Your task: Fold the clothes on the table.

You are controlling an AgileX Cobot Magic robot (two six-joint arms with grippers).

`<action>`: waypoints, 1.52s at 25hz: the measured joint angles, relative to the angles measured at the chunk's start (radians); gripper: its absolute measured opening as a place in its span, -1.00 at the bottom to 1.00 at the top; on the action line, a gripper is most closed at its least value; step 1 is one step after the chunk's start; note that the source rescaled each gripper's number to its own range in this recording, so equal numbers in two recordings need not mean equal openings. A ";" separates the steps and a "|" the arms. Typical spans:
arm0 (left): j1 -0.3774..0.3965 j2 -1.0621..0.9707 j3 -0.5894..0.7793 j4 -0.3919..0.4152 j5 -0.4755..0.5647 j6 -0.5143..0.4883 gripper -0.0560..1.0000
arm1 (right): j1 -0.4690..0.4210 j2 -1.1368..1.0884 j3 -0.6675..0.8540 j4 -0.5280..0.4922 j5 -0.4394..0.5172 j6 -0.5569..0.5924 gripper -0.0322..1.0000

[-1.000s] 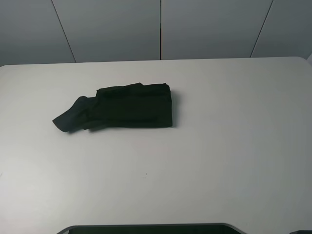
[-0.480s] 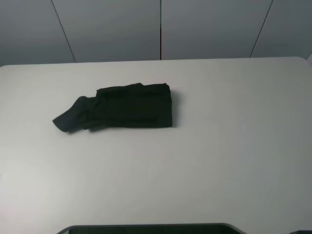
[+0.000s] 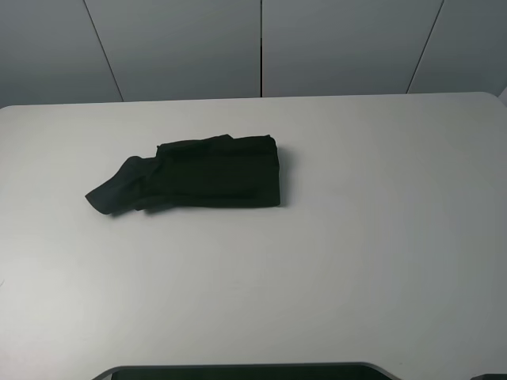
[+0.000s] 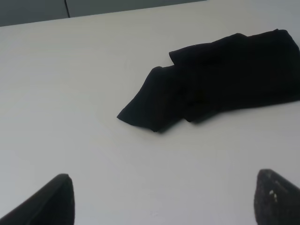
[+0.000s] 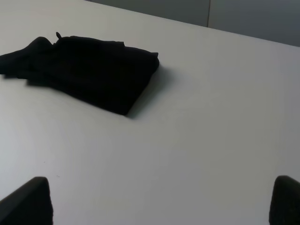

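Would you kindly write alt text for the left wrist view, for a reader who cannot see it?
A black T-shirt, folded into a compact bundle with one loose end trailing out, lies on a white table. The left gripper is open, its two dark fingertips at the frame's lower corners, apart from the shirt.

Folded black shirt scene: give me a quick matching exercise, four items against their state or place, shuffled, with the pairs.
Column one:
1. black T-shirt
2. loose sleeve end
3. left gripper
4. table

Column two:
a. open, off the cloth, holding nothing
b. plain white, bare on its right half in the high view
c. sticks out of the bundle toward the left of the high view
d. folded into a compact bundle, left of the table's middle

Pairs: 1-d, 2-c, 3-a, 4-b
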 joint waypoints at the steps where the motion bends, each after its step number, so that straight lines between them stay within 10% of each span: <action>1: 0.000 0.000 0.000 0.000 0.000 0.000 1.00 | 0.000 0.000 0.000 0.000 0.000 0.000 1.00; 16: 0.197 0.000 0.000 0.004 0.000 -0.002 1.00 | -0.367 -0.003 0.000 -0.002 -0.005 0.006 1.00; 38: 0.199 0.000 0.000 0.004 0.000 -0.002 1.00 | -0.390 -0.003 0.000 -0.002 -0.005 0.006 1.00</action>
